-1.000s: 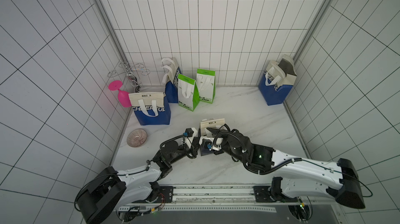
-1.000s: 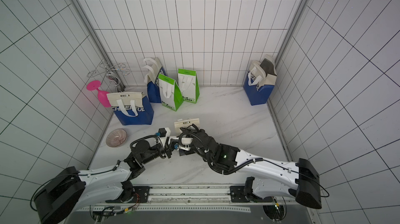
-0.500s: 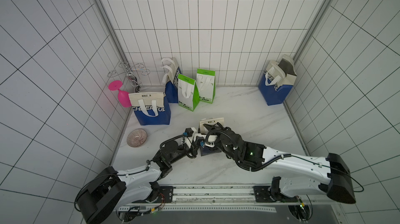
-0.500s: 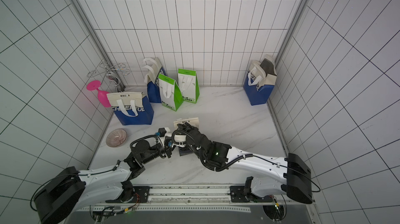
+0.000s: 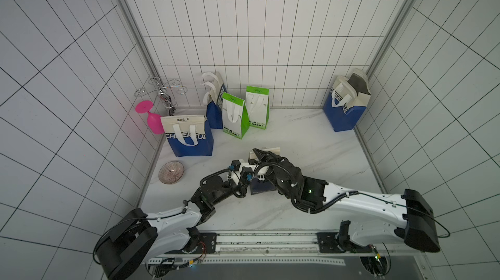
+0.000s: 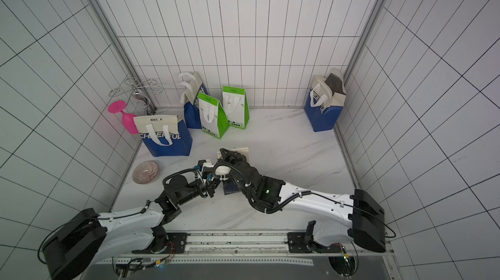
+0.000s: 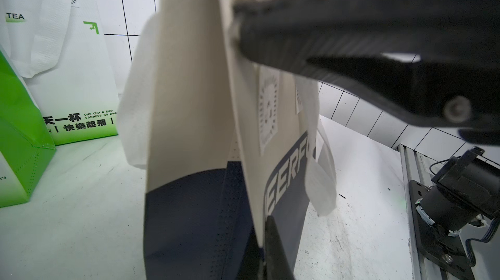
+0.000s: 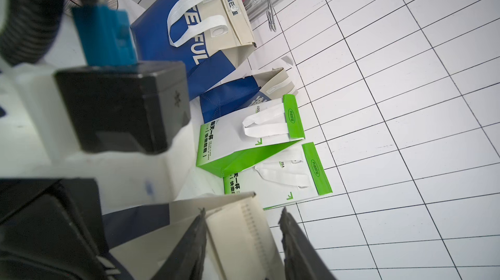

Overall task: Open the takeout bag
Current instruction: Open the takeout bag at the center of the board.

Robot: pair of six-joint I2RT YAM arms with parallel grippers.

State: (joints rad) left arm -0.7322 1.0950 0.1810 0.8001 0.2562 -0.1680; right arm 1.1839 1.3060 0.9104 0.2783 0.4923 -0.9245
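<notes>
Although the takeout bag (image 5: 259, 187) already stands upright near the middle of the table (image 5: 311, 140), between the two arms and well apart from everything by the walls, its mouth does not look spread, so the step in hand seems to be getting hold of the rim. The left fingers (image 7: 272, 238) are closed tight, and the left wrist view shows the bag's near wall running in between them at its dark part. They appear to pin that wall and steady the bag. The right fingers (image 8: 190, 246) stand about half apart, straddling the cream top edge. One lies against the panel and the other has a gap beside it, so nothing is clamped there yet. The next move, as I judge it, calls for the right fingers to close on one wall only — not both layers, and not a loose white handle — and then to draw it away from the side the left fingers hold. That pull should be gentle, since the fabric looks light and the bag could tip or slide. There are six bags in all: this one, three blue-and-cream bags (image 5: 189, 140) and two green-and-white bags (image 5: 232, 119). Besides these there are one pink glass (image 5: 154, 123), one bowl (image 5: 171, 172), one wire rack (image 5: 162, 90) — and two arms.
</notes>
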